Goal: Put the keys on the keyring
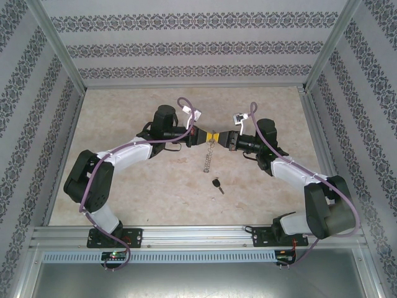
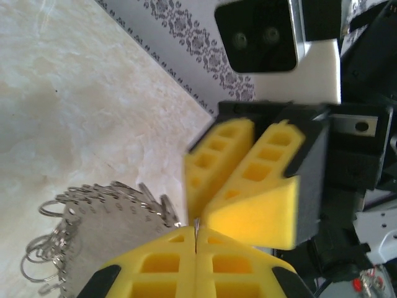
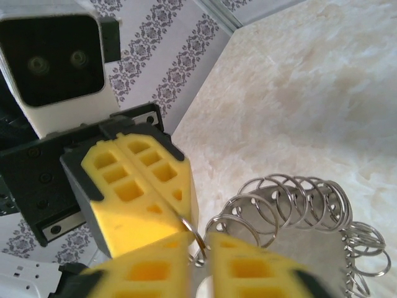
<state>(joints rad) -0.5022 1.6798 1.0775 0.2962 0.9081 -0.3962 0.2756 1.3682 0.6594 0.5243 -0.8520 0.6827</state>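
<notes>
Arms meet tip-to-tip over mid table [image 1: 142, 192]. L gripper [image 2: 195, 245]: jaws pressed fully together, pinching a thin bit of the keyring [image 3: 291, 198] at its rim. The keyring w/ its fringe of small loops hangs down from that pinch; can't tell if the low end touches the table. R gripper [image 3: 200, 254] directly opposite, narrow gap btwn fingers, one loop sits in the gap, not clamped. Black-headed key [image 1: 217, 185] lies flat on the table, nearer the arm bases, apart from the keyring, untouched.
</notes>
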